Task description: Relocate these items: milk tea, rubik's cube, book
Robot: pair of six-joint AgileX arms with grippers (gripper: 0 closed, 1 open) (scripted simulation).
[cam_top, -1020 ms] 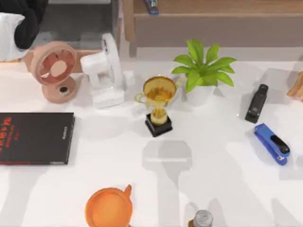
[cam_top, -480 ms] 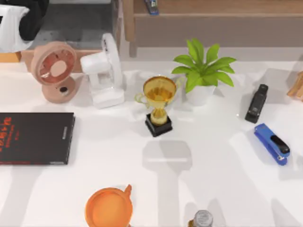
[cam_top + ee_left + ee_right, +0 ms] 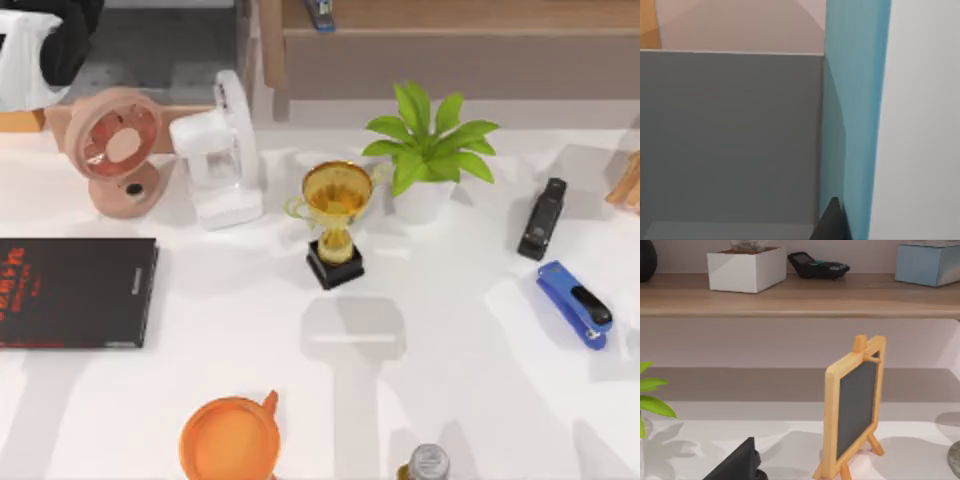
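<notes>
Left wrist view, as I read it from my station:

- The book [image 3: 855,115]: a teal-blue cover seen as an upright band from frame top to bottom, a soft shadow over its lower part.
- White surface [image 3: 922,125] adjoining the teal band; I cannot tell whether it is page edges.
- Grey flat panel [image 3: 730,140] on the band's other side, its pale upper edge straight.
- Beige surface [image 3: 740,25] above the panel, with an orange patch [image 3: 649,22] at one corner.
- Dark pointed tip [image 3: 831,222] at the frame's lower edge against the book; I cannot identify it.
</notes>
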